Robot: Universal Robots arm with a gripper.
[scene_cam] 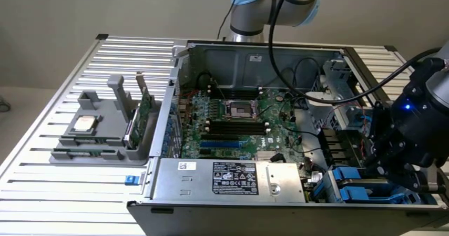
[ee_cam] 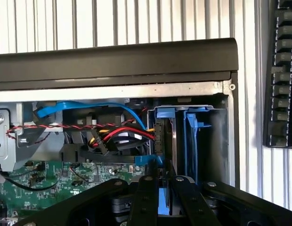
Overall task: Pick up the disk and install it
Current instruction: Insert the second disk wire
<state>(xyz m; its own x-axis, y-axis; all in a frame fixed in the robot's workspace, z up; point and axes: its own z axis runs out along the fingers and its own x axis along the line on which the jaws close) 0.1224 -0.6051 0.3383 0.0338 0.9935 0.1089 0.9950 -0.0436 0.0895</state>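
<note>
The disk (ee_cam: 166, 113) stands on edge in the drive bay at the corner of the open computer case, its blue carrier bracket and thin silver side showing. My gripper (ee_cam: 163, 200) sits right over it, black fingers (ee_cam: 143, 197) drawn close with a blue piece of the bracket between them. In the exterior view the gripper (scene_cam: 379, 167) hangs at the case's near corner on the exterior view's right, just above the blue carrier parts (scene_cam: 358, 191) in the bay.
The motherboard (scene_cam: 238, 125) fills the case floor, with the silver power supply (scene_cam: 232, 178) in front. Red, blue and black cables (ee_cam: 113, 134) run beside the bay. A grey fixture (scene_cam: 105, 141) at the exterior view's left holds a CPU chip (scene_cam: 85, 123) and a green card (scene_cam: 144, 115).
</note>
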